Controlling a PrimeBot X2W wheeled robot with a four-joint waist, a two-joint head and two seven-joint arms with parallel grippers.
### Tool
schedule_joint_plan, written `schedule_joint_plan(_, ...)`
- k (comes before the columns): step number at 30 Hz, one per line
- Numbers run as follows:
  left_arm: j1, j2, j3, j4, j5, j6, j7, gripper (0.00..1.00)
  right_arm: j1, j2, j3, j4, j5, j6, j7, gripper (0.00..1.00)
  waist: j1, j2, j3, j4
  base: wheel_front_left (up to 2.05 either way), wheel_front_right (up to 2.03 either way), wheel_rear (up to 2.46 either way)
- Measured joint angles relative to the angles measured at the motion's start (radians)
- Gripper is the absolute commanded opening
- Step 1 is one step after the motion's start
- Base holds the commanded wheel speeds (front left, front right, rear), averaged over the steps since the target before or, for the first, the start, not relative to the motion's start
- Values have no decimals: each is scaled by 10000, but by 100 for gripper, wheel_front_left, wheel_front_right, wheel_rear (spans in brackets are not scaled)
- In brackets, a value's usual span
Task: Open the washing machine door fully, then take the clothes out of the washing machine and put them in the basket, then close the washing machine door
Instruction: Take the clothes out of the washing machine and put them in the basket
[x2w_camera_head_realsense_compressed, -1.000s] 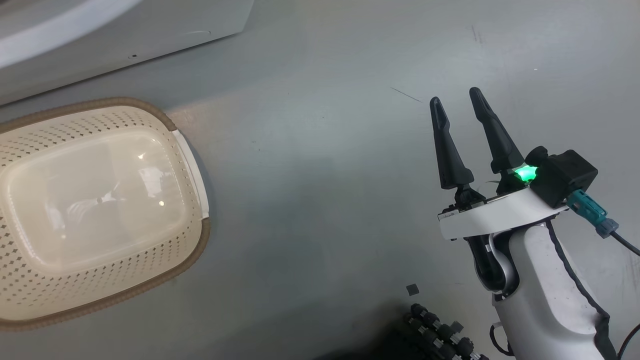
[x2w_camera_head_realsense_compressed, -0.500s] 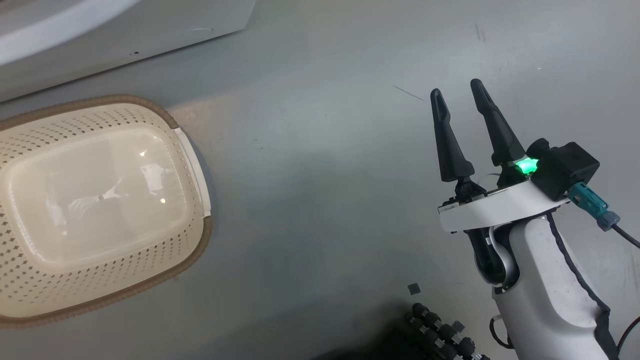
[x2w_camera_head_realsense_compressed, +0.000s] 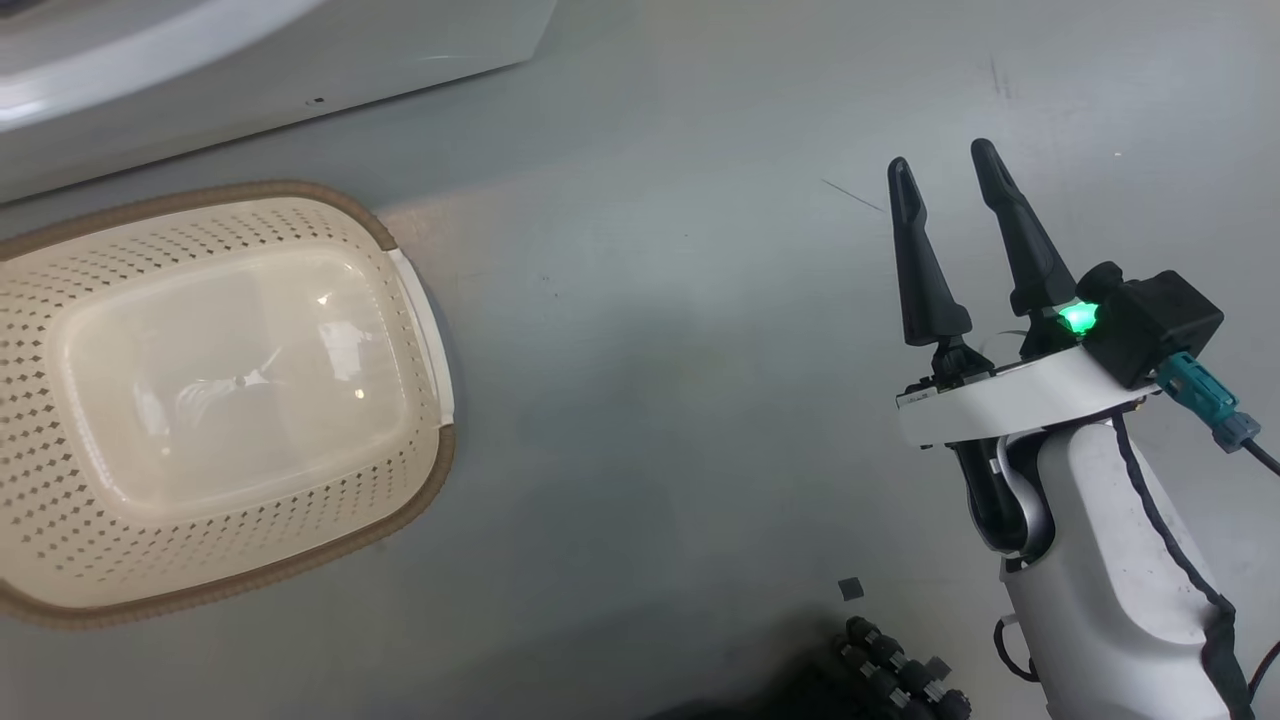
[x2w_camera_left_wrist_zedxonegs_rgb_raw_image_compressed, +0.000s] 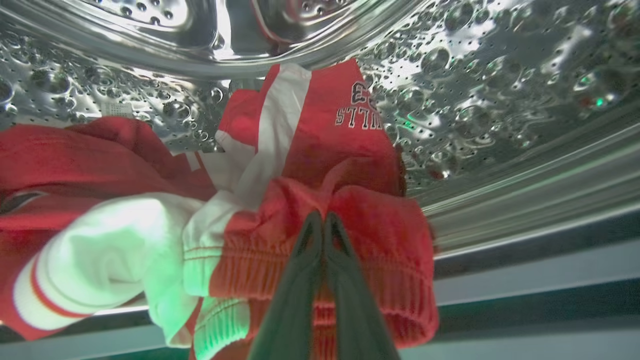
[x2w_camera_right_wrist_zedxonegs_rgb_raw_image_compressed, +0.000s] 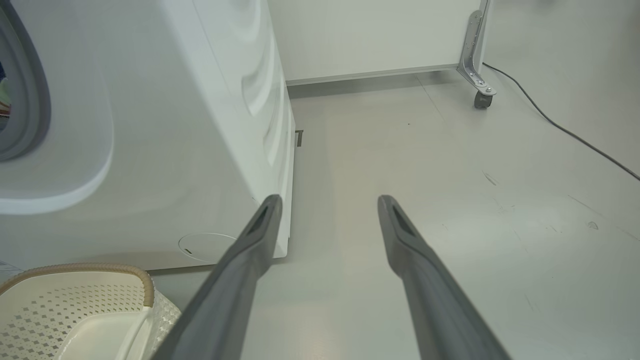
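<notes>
the basket (x2w_camera_head_realsense_compressed: 250, 522) sits empty on the floor at the left, near the washing machine (x2w_camera_right_wrist_zedxonegs_rgb_raw_image_compressed: 175, 125). in the drum, the left gripper (x2w_camera_left_wrist_zedxonegs_rgb_raw_image_compressed: 320, 217) has its jaws pinched together on a red fold of the clothes (x2w_camera_left_wrist_zedxonegs_rgb_raw_image_compressed: 350, 150). so unloading looks barely begun, with nothing in the basket yet. the right gripper (x2w_camera_head_realsense_compressed: 942, 157) hangs over bare floor, jaws apart and holding nothing. closing the door comes last.

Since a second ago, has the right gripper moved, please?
Yes: the right gripper went up the view, from level with the floor scratch to above it.
</notes>
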Motion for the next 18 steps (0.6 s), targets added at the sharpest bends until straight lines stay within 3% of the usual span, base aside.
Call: schedule_joint_plan(18, 954, -575, 253, -690, -303, -401, -2842, 0, 73, -13, -372, 150, -585, 13, 0, 100, 0, 0, -658, 742, 0, 0, 0)
